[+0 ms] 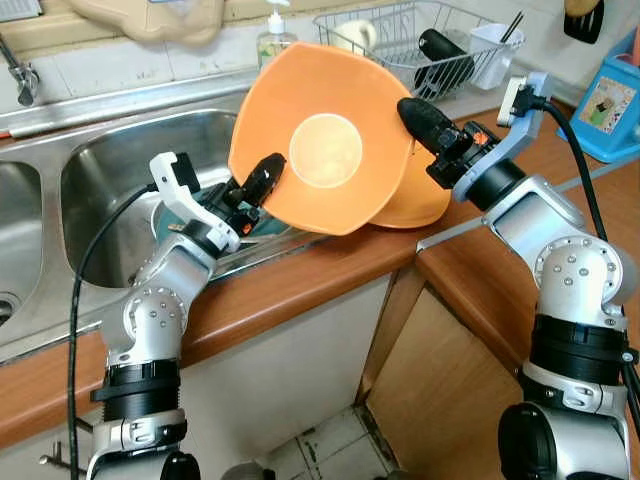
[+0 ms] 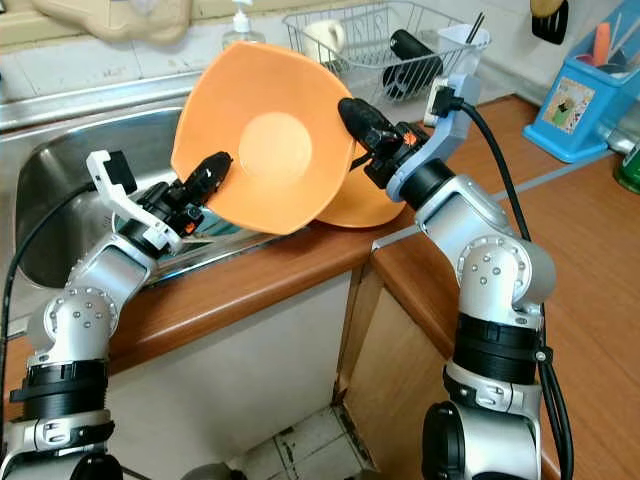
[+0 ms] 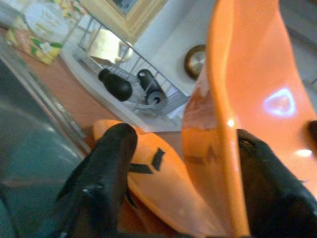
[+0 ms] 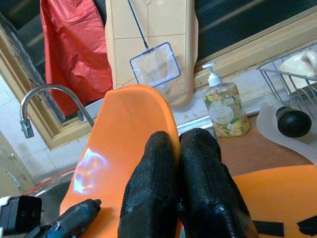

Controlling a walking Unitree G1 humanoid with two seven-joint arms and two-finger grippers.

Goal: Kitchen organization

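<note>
A large orange bowl [image 1: 325, 150] is held up tilted over the sink edge, its hollow facing me. My right gripper [image 1: 415, 115] is shut on its right rim; in the right wrist view the two fingers [image 4: 158, 163] press together on the orange edge. My left gripper [image 1: 258, 185] is at the lower left rim. In the left wrist view one finger [image 3: 267, 188] lies against the inside wall, while the other stands well apart on the outer side, so this gripper is open astride the rim. A second orange bowl [image 1: 420, 200] lies on the counter behind the first.
A steel sink [image 1: 130, 170] lies below the left arm, with a tap [image 1: 20, 75] at the far left. A soap bottle [image 1: 275, 35] and a wire dish rack [image 1: 420, 40] holding dishes stand at the back. A blue box [image 1: 612, 100] stands on the wooden counter [image 1: 300, 270] at the far right.
</note>
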